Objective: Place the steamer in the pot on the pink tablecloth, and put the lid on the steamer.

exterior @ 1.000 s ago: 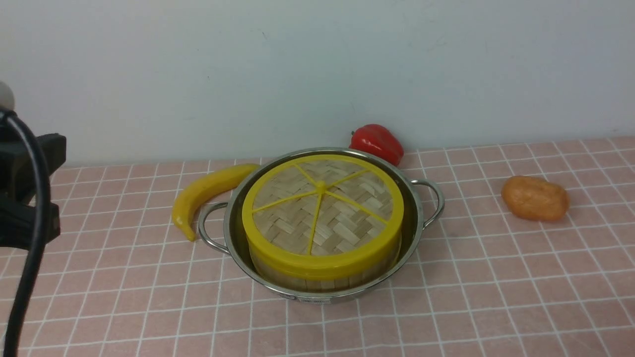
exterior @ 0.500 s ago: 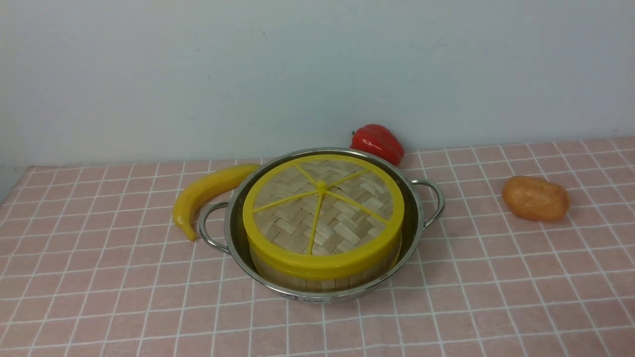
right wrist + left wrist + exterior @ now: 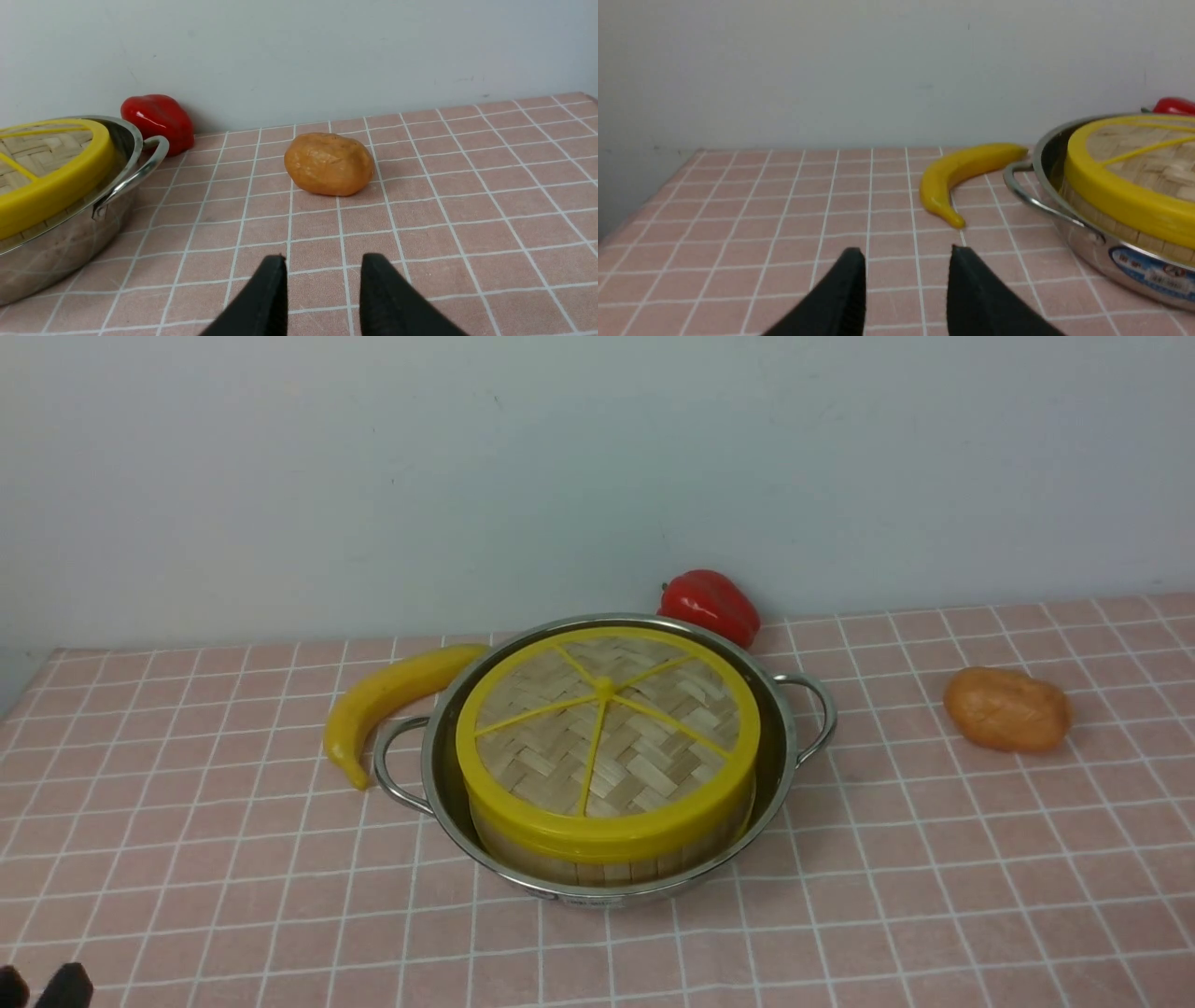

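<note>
My left claw (image 3: pixel 906 275) and right claw (image 3: pixel 322 282) gape empty either side of the pot (image 3: pixel 782 775); lid (image 3: pixel 605 737) caps steamer (image 3: pixel 597 868) inside.

Covered steamer seated in the pot on the pink cloth

The pot (image 3: pixel 798 747) is set on the cloth (image 3: pixel 934 859), with the steamer (image 3: pixel 607 863) seated inside it and the lid (image 3: pixel 607 737) laid flat on top. A banana (image 3: pixel 387 695) is placed just beside the pot's left handle, a red pepper (image 3: pixel 709 604) behind the pot near the wall, and an orange-brown lump (image 3: pixel 1008 709) well apart on the right. Only dark fingertips (image 3: pixel 61 987) of the left gripper are seen at the lower left corner; everything lies well ahead and to the right of them.
</note>
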You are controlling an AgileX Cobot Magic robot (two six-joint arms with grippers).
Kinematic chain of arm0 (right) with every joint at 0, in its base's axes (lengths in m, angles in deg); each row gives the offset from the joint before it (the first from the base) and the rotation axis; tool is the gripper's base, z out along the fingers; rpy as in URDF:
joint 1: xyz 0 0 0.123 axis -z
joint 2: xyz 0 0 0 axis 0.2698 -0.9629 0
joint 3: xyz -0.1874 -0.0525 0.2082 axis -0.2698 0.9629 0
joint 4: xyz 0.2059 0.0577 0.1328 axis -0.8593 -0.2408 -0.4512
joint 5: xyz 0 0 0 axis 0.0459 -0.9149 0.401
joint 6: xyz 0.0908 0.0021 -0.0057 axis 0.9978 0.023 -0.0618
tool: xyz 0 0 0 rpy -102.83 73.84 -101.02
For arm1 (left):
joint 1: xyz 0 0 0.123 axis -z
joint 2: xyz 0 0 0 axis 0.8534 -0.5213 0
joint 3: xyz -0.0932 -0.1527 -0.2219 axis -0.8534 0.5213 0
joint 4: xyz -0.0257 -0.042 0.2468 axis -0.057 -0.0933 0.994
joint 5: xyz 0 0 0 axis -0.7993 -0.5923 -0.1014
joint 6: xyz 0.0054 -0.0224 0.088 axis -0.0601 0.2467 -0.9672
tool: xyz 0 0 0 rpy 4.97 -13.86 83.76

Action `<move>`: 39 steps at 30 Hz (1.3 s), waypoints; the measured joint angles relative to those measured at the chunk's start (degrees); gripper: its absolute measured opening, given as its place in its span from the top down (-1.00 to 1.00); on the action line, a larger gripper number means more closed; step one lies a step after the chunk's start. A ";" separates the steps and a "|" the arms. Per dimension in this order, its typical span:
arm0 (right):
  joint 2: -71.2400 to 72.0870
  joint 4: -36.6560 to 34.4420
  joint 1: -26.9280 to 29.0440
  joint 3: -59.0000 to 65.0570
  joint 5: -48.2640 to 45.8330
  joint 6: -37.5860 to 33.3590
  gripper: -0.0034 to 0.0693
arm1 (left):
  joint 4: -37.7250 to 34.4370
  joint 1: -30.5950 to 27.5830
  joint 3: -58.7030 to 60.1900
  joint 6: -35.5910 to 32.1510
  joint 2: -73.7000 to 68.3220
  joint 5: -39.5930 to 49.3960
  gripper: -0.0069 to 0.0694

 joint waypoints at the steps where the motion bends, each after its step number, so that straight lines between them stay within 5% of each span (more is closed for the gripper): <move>1: 0.00 0.00 0.00 0.00 0.00 0.00 0.25 | 0.00 0.00 0.41 0.00 1.02 0.36 0.18; 8: 0.00 0.00 0.00 0.00 0.39 0.00 0.25 | 0.00 -0.02 0.59 0.00 2.80 7.70 0.18; 39: 0.00 0.00 0.00 0.00 0.39 1.10 0.24 | 0.00 -0.02 0.59 0.22 2.87 7.75 0.18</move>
